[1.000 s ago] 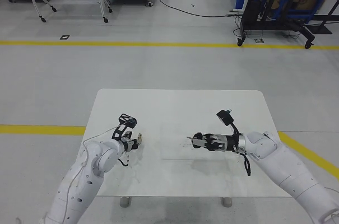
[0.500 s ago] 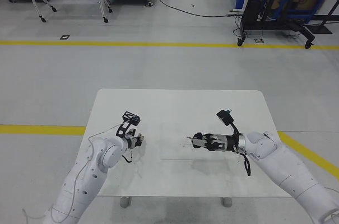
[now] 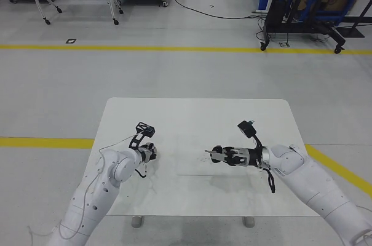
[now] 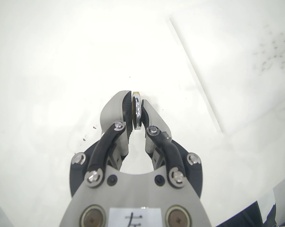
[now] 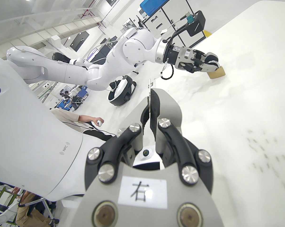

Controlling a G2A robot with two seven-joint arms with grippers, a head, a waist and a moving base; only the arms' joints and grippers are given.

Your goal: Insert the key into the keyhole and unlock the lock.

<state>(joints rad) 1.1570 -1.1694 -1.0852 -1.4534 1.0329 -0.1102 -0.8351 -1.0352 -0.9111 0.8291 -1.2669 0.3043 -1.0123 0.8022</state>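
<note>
White tabletop [image 3: 192,117], left claw [image 4: 135,98] left of centre clamped on the shackle of a brass lock [image 5: 217,73] down at the surface, right claw [image 5: 150,95] right of centre pinching a thin key [image 5: 149,87], its tip pointing left toward the lock, well apart.

Left arm [image 3: 102,184], right arm [image 3: 315,184]: glossy white shells, rounded joints, silver wrist rings. Thin black cable [image 3: 270,179] looped at wrist. Black bracket [image 3: 248,129] carried small camera box. Left gripper [image 4: 135,102]: grey plate, black link bars, silver screws [image 4: 118,125], ribbed black pads [image 4: 127,109], white label [image 4: 135,217] with black character. Right gripper [image 5: 150,95] was built alike.
</note>
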